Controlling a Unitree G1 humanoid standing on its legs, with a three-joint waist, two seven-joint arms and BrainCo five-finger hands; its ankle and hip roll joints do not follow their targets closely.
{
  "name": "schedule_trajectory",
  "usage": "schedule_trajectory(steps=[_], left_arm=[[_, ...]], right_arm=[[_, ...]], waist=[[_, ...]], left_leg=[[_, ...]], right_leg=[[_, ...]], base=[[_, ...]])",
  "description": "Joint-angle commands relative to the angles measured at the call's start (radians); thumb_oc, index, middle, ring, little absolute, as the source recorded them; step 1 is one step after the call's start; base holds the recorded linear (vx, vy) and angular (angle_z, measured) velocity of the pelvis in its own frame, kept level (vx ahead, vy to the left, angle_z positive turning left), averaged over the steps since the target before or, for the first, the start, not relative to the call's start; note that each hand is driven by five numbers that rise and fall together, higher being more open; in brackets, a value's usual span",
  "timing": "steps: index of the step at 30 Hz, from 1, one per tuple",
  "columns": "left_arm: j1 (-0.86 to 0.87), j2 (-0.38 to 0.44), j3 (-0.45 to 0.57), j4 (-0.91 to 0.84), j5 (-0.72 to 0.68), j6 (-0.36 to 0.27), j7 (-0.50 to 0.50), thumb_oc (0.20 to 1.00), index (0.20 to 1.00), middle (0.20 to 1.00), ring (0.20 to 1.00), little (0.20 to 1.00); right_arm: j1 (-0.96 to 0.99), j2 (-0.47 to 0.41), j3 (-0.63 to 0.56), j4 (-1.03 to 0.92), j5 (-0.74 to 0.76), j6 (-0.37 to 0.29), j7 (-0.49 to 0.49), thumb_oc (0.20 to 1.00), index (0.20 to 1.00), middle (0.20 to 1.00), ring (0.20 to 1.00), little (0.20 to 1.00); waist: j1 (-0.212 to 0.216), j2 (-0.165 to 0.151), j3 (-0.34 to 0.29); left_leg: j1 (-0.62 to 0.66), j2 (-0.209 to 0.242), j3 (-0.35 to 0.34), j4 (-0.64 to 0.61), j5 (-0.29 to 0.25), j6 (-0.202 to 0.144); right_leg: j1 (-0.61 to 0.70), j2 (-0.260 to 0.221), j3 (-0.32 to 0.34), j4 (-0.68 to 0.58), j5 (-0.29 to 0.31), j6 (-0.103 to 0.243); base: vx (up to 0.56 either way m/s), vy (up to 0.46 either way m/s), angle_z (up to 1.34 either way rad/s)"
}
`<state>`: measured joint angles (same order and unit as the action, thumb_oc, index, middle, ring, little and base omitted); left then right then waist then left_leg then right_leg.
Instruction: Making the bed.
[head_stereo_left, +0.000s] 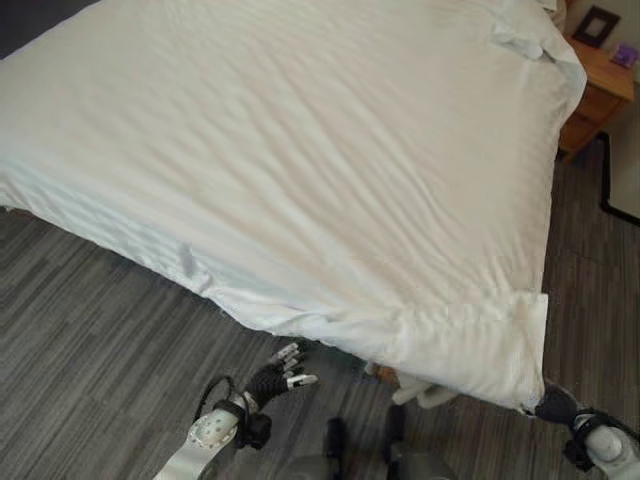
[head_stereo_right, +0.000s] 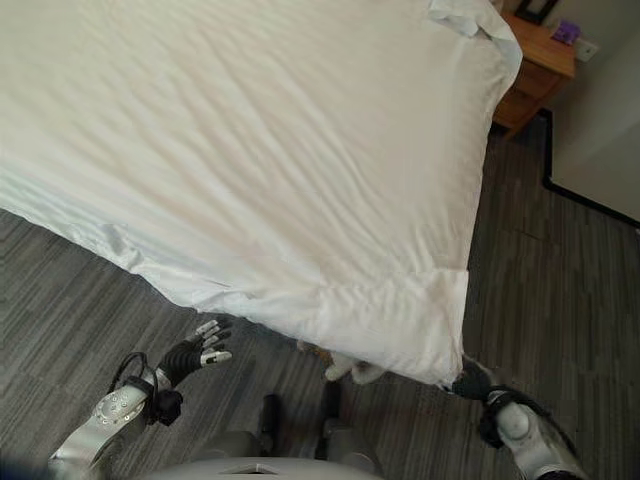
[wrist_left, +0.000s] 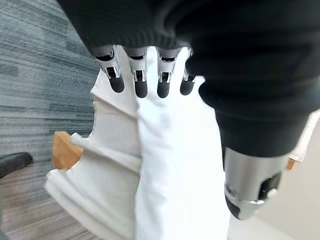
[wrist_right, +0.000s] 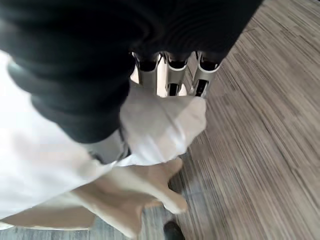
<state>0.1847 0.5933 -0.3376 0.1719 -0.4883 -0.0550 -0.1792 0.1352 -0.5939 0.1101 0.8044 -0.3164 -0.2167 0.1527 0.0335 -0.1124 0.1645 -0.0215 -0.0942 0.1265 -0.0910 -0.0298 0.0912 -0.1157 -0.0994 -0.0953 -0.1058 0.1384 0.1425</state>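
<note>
A white duvet (head_stereo_left: 300, 150) covers the whole bed, lightly wrinkled, its near edge hanging over the side. My right hand (head_stereo_left: 558, 405) is at the duvet's near right corner (head_stereo_left: 520, 350). In the right wrist view its fingers (wrist_right: 170, 75) curl into a bunch of that white cloth (wrist_right: 165, 125). My left hand (head_stereo_left: 272, 378) hovers over the floor just below the duvet's near edge, fingers (wrist_left: 140, 80) straight and spread, touching nothing.
A wooden nightstand (head_stereo_left: 600, 85) with a dark picture frame (head_stereo_left: 597, 25) stands past the bed's far right corner. A fold of the duvet lies at the bed's head. Pale cloth (head_stereo_left: 425, 393) hangs below the near corner. Grey striped floor (head_stereo_left: 90, 330) lies on my side.
</note>
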Motion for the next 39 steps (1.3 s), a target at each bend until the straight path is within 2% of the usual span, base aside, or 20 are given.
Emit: schedule_trajectory(steps=[1, 5, 11, 14, 16, 18, 19, 20, 23, 24, 25, 26, 27, 28, 29, 30, 31, 32, 36, 39], left_arm=[[-0.007, -0.045, 0.054, -0.008, 0.019, -0.013, -0.036, 1.000, 1.000, 1.000, 1.000, 1.000], [-0.013, -0.059, 0.061, -0.009, 0.036, 0.009, -0.062, 1.000, 1.000, 1.000, 1.000, 1.000], [-0.021, -0.069, 0.068, -0.017, 0.050, 0.022, -0.084, 1.000, 1.000, 1.000, 1.000, 1.000], [-0.025, -0.075, 0.074, -0.012, 0.053, 0.026, -0.087, 1.000, 1.000, 1.000, 1.000, 1.000], [-0.037, -0.083, 0.078, -0.008, 0.040, 0.034, -0.079, 1.000, 1.000, 1.000, 1.000, 1.000], [-0.040, -0.086, 0.078, -0.009, 0.034, 0.035, -0.074, 1.000, 1.000, 1.000, 1.000, 1.000], [-0.046, -0.086, 0.071, -0.010, 0.029, 0.033, -0.061, 1.000, 1.000, 1.000, 1.000, 1.000], [-0.047, -0.092, 0.084, -0.014, 0.014, 0.027, -0.041, 1.000, 1.000, 1.000, 1.000, 1.000], [-0.025, -0.106, 0.115, -0.014, 0.000, 0.013, -0.015, 1.000, 1.000, 1.000, 1.000, 1.000], [-0.025, -0.106, 0.115, -0.013, 0.000, 0.013, -0.015, 1.000, 1.000, 1.000, 1.000, 1.000], [-0.036, -0.125, 0.114, 0.011, -0.011, -0.002, -0.001, 1.000, 1.000, 1.000, 1.000, 1.000], [-0.040, -0.132, 0.108, 0.015, -0.023, -0.004, 0.004, 1.000, 1.000, 1.000, 1.000, 1.000], [-0.035, -0.138, 0.106, 0.012, -0.024, -0.006, 0.004, 1.000, 1.000, 1.000, 1.000, 1.000], [-0.028, -0.139, 0.107, 0.007, -0.028, -0.003, -0.001, 1.000, 1.000, 1.000, 1.000, 1.000], [-0.008, -0.131, 0.103, -0.004, -0.031, 0.001, -0.015, 1.000, 1.000, 1.000, 1.000, 1.000], [-0.007, -0.131, 0.104, -0.005, -0.031, 0.001, -0.016, 1.000, 1.000, 1.000, 1.000, 1.000], [0.005, -0.127, 0.105, -0.013, -0.034, 0.003, -0.024, 1.000, 1.000, 1.000, 1.000, 1.000], [0.016, -0.124, 0.104, -0.014, -0.031, 0.003, -0.034, 1.000, 1.000, 1.000, 1.000, 1.000], [0.052, -0.113, 0.089, -0.021, -0.030, -0.003, -0.083, 1.000, 1.000, 1.000, 1.000, 1.000], [0.060, -0.101, 0.077, -0.026, -0.031, -0.009, -0.097, 1.000, 1.000, 1.000, 1.000, 1.000]], right_arm=[[0.254, -0.122, 0.084, 0.333, -0.150, 0.181, 0.139, 1.000, 1.000, 1.000, 1.000, 1.000], [0.218, -0.087, 0.045, 0.566, -0.219, 0.231, 0.129, 1.000, 1.000, 1.000, 1.000, 1.000], [0.214, -0.082, 0.010, 0.659, -0.263, 0.256, 0.157, 1.000, 1.000, 1.000, 1.000, 1.000], [0.194, -0.122, -0.067, 0.681, -0.192, 0.269, 0.126, 1.000, 1.000, 1.000, 1.000, 1.000], [0.103, -0.236, -0.245, 0.670, 0.075, 0.279, 0.064, 1.000, 1.000, 1.000, 1.000, 1.000], [0.081, -0.256, -0.264, 0.668, 0.114, 0.282, 0.049, 1.000, 1.000, 1.000, 1.000, 1.000], [0.022, -0.330, -0.334, 0.580, 0.255, 0.273, -0.007, 1.000, 1.000, 1.000, 1.000, 1.000], [0.009, -0.341, -0.355, 0.472, 0.310, 0.244, -0.061, 1.000, 1.000, 1.000, 1.000, 1.000], [0.094, -0.334, -0.463, -0.061, 0.336, 0.231, -0.116, 1.000, 1.000, 1.000, 1.000, 1.000], [0.095, -0.334, -0.464, -0.061, 0.336, 0.231, -0.116, 1.000, 1.000, 1.000, 1.000, 1.000], [0.090, -0.267, -0.498, -0.253, 0.482, 0.179, -0.133, 1.000, 1.000, 1.000, 1.000, 1.000], [0.073, -0.199, -0.499, -0.431, 0.623, 0.171, -0.100, 1.000, 1.000, 1.000, 1.000, 1.000], [0.069, -0.140, -0.484, -0.507, 0.717, 0.131, -0.087, 1.000, 1.000, 1.000, 1.000, 1.000], [0.072, -0.109, -0.461, -0.529, 0.758, 0.127, -0.067, 1.000, 1.000, 1.000, 1.000, 1.000], [0.072, -0.066, -0.395, -0.663, 0.872, 0.133, 0.017, 1.000, 1.000, 1.000, 1.000, 1.000], [0.072, -0.065, -0.395, -0.664, 0.872, 0.134, 0.017, 1.000, 1.000, 1.000, 1.000, 1.000], [0.073, -0.059, -0.360, -0.707, 0.902, 0.148, 0.049, 0.520, 0.520, 0.520, 0.520, 0.520], [0.074, -0.055, -0.319, -0.748, 0.927, 0.157, 0.082, 0.200, 0.200, 0.200, 0.200, 0.200], [0.051, -0.093, -0.121, -0.741, 0.946, 0.215, 0.214, 0.200, 0.200, 0.200, 0.200, 0.200], [-0.005, -0.085, 0.007, -0.717, 0.936, 0.231, 0.249, 0.200, 0.200, 0.200, 0.200, 0.200]], waist=[[-0.054, 0.061, 0.016], [-0.046, 0.070, -0.004], [-0.041, 0.070, -0.014], [-0.040, 0.066, -0.017], [-0.043, 0.061, -0.014], [-0.043, 0.059, -0.015], [-0.047, 0.058, -0.013], [-0.052, 0.058, -0.010], [-0.072, 0.065, -0.010], [-0.071, 0.065, -0.011], [-0.082, 0.071, -0.013], [-0.084, 0.074, -0.013], [-0.082, 0.076, -0.016], [-0.080, 0.077, -0.018], [-0.071, 0.077, -0.023], [-0.070, 0.076, -0.024], [-0.066, 0.077, -0.026], [-0.060, 0.077, -0.028], [-0.027, 0.079, -0.037], [-0.007, 0.084, -0.035]], left_leg=[[-0.042, 0.020, -0.054, 0.004, -0.004, -0.044], [-0.029, 0.016, -0.068, 0.004, -0.007, -0.040], [-0.022, 0.014, -0.075, 0.004, -0.011, -0.038], [-0.021, 0.014, -0.073, 0.004, -0.011, -0.037], [-0.019, 0.017, -0.068, 0.004, -0.011, -0.036], [-0.022, 0.018, -0.066, 0.004, -0.010, -0.036], [-0.021, 0.020, -0.057, 0.004, -0.011, -0.036], [-0.020, 0.022, -0.047, 0.004, -0.010, -0.036], [-0.017, 0.027, -0.027, 0.004, -0.013, -0.036], [-0.018, 0.027, -0.027, 0.004, -0.013, -0.036], [-0.015, 0.028, -0.018, 0.004, -0.014, -0.038], [-0.016, 0.029, -0.007, 0.004, -0.015, -0.039], [-0.017, 0.031, 0.003, 0.004, -0.014, -0.041], [-0.019, 0.032, 0.010, 0.004, -0.014, -0.042], [-0.021, 0.035, 0.024, 0.004, -0.011, -0.046], [-0.021, 0.035, 0.025, 0.004, -0.012, -0.046], [-0.021, 0.035, 0.028, 0.004, -0.011, -0.047], [-0.020, 0.036, 0.030, 0.004, -0.010, -0.048], [-0.013, 0.037, 0.029, 0.004, -0.008, -0.052], [-0.011, 0.036, 0.022, 0.004, -0.006, -0.053]], right_leg=[[0.051, 0.077, -0.047, 0.019, -0.100, -0.054], [0.069, 0.073, -0.058, 0.019, -0.107, -0.056], [0.077, 0.071, -0.067, 0.019, -0.111, -0.056], [0.079, 0.072, -0.067, 0.019, -0.110, -0.056], [0.078, 0.075, -0.058, 0.019, -0.108, -0.056], [0.075, 0.076, -0.055, 0.019, -0.105, -0.056], [0.073, 0.078, -0.046, 0.019, -0.102, -0.056], [0.069, 0.081, -0.034, 0.019, -0.098, -0.055], [0.064, 0.087, -0.013, 0.019, -0.095, -0.055], [0.063, 0.087, -0.013, 0.019, -0.095, -0.055], [0.062, 0.088, -0.009, 0.019, -0.095, -0.054], [0.056, 0.090, -0.007, 0.019, -0.094, -0.054], [0.052, 0.091, -0.006, 0.019, -0.092, -0.053], [0.049, 0.092, -0.006, 0.019, -0.090, -0.054], [0.044, 0.094, -0.008, 0.019, -0.088, -0.053], [0.043, 0.094, -0.007, 0.019, -0.088, -0.053], [0.042, 0.094, -0.008, 0.019, -0.088, -0.053], [0.042, 0.094, -0.008, 0.019, -0.088, -0.053], [0.052, 0.093, -0.020, 0.019, -0.093, -0.051], [0.056, 0.091, -0.026, 0.019, -0.094, -0.051]], base=[[0.02, -0.006, 0.17], [0.01, -0.001, 0.05], [-0.01, -0.001, -0.06], [-0.02, -0.004, -0.16], [-0.04, -0.012, -0.25], [-0.04, -0.006, -0.30], [-0.05, -0.001, -0.37], [-0.05, 0.005, -0.47], [-0.03, 0.003, -0.29], [-0.02, -0.002, -0.16], [-0.03, -0.009, -0.12], [-0.05, -0.014, -0.12], [-0.04, -0.020, 0.02], [-0.04, -0.037, -0.07], [-0.03, -0.032, -0.16], [-0.02, -0.035, -0.29], [-0.01, -0.023, -0.23], [-0.01, -0.035, -0.10], [0.02, -0.037, -0.03], [0.02, -0.037, 0.11]])
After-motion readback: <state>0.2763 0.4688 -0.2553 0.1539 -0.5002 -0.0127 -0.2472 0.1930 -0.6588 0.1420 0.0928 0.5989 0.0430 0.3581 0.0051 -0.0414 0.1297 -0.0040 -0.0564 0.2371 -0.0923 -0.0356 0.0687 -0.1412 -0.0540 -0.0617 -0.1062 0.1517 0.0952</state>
